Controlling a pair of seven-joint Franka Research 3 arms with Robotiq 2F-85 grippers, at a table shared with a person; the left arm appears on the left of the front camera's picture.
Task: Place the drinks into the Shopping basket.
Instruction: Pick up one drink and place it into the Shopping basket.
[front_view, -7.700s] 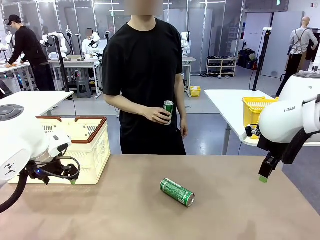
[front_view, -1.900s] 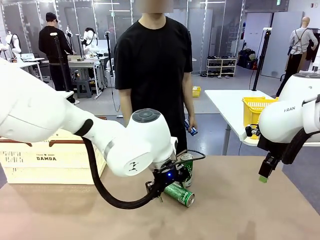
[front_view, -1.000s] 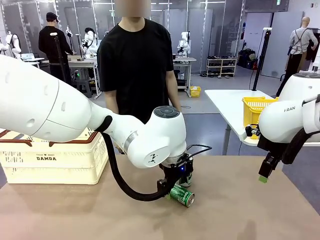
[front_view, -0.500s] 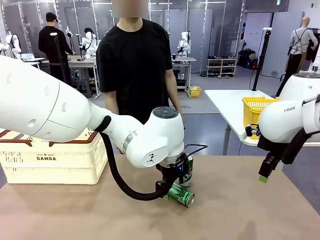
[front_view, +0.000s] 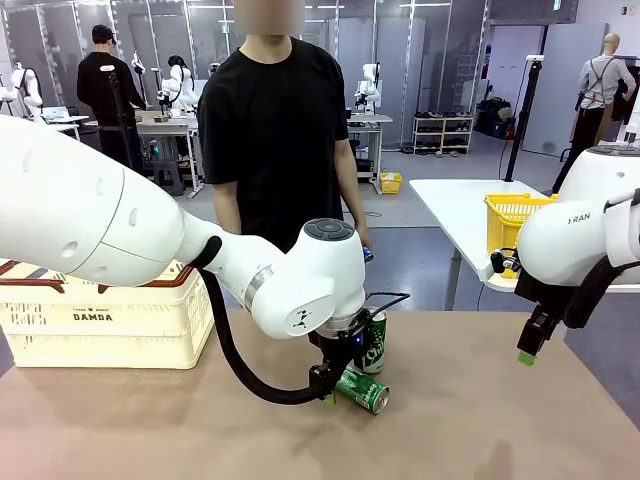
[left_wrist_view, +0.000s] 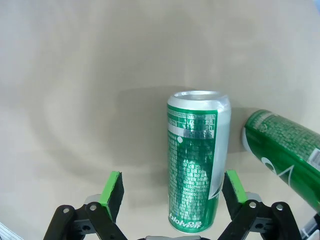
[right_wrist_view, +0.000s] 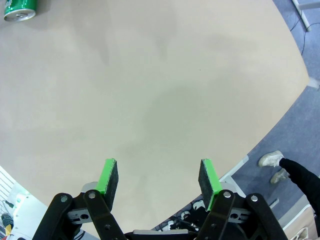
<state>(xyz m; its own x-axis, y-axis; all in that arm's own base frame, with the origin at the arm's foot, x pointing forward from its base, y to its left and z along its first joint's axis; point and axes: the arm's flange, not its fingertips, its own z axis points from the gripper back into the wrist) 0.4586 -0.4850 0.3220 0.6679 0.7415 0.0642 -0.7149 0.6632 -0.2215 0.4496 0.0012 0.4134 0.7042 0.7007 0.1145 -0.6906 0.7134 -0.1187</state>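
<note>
Now, from the front, the left gripper (front_view: 335, 383) has come down from beside the Shopping basket (front_view: 110, 312) to an upright can, and the lying can (front_view: 362, 390) is just in front of it. From its wrist, the jaws are spread and the upright can sits between them, nearer the right one and ungripped, so the grab looks next. The right gripper (right_wrist_view: 157, 180) hangs spread and empty above the bare table (right_wrist_view: 150, 100).

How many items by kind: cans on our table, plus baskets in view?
Green cans: 2, the upright can and the lying can
Cream basket: 1
Yellow basket: 1, on the far table
Total: 4
</note>
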